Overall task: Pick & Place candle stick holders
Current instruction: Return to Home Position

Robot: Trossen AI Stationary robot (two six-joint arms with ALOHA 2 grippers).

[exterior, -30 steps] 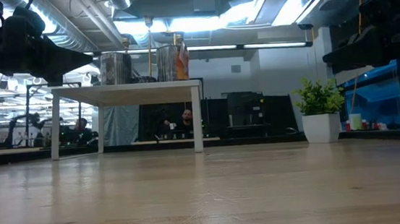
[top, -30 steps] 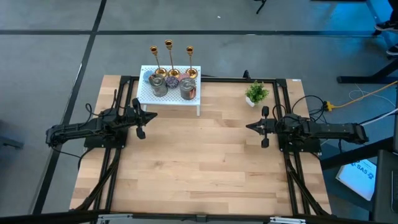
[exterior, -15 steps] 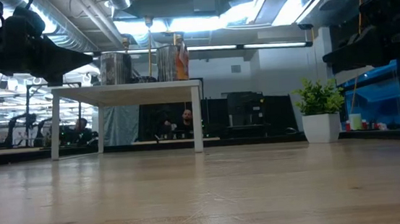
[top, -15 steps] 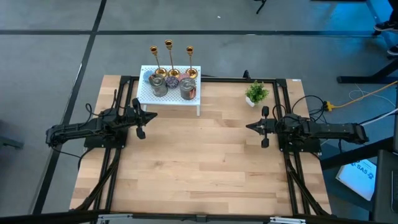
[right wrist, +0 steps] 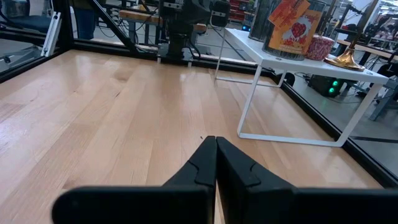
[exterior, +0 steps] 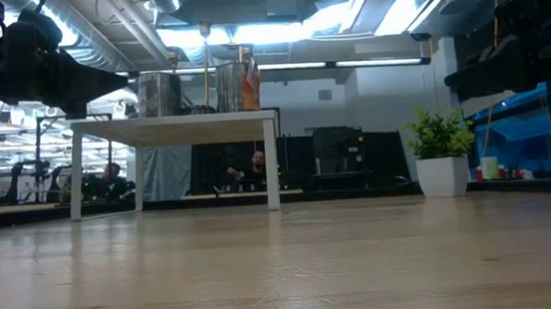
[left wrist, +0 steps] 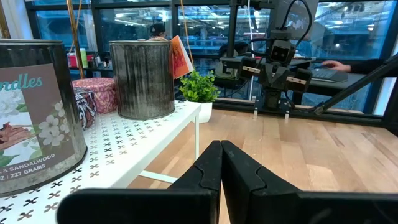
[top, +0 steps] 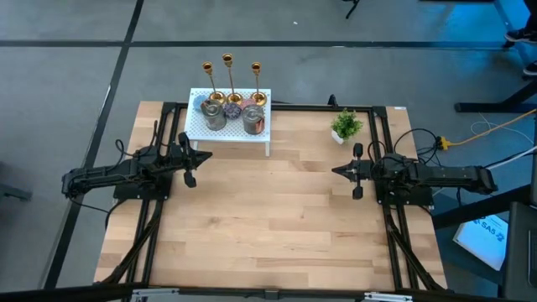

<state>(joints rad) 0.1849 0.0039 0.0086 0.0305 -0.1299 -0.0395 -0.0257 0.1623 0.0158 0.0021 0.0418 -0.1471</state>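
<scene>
Three gold candle stick holders (top: 228,80) stand by their round bases on the far part of a small white perforated stand (top: 198,127) at the table's far edge, behind two tins (top: 252,119). One gold base (right wrist: 344,60) shows in the right wrist view. My left gripper (top: 207,155) is shut and empty, at the table's left, just near of the stand. My right gripper (top: 335,170) is shut and empty at the table's right. Both hover above the wood.
A small potted plant (top: 345,126) stands at the far right. Tins (left wrist: 143,78) and small round discs (left wrist: 93,93) share the stand with the holders. The wooden table top (top: 268,218) stretches between the arms. People sit in the room beyond the table (exterior: 256,162).
</scene>
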